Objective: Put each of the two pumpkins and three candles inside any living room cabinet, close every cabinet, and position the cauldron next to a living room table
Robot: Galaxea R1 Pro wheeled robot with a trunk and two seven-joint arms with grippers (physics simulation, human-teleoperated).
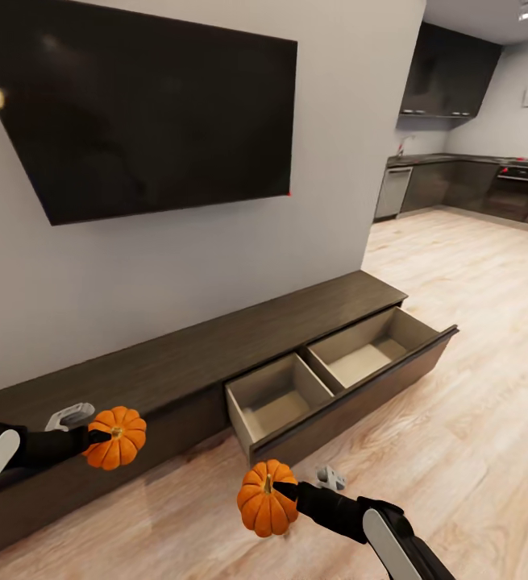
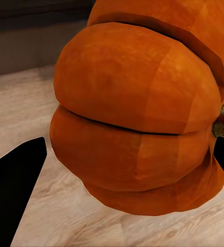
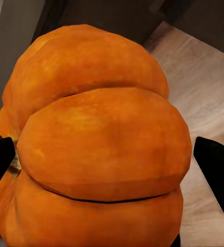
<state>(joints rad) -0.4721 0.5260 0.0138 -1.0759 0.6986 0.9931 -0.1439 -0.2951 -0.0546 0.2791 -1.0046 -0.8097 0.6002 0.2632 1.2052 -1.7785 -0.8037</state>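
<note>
The left gripper [image 1: 102,436] is clamped on a ribbed orange pumpkin [image 1: 116,437], holding it in the air in front of the long, low dark-brown cabinet [image 1: 175,362] at its closed end; the pumpkin is held with its short stem facing up toward the head camera. In the left wrist view the same pumpkin [image 2: 137,113] bulges between the two black fingertips [image 2: 14,180], stem off to one edge. The right gripper [image 1: 284,489] pinches the second pumpkin [image 1: 267,498] above the light plank floor [image 1: 457,419], just in front of the cabinet's open drawer [image 1: 336,370], its stem tilted upward. That drawer is pulled out, showing two pale tan compartments side by side. A black wall-mounted TV [image 1: 135,105] hangs above the cabinet.
</note>
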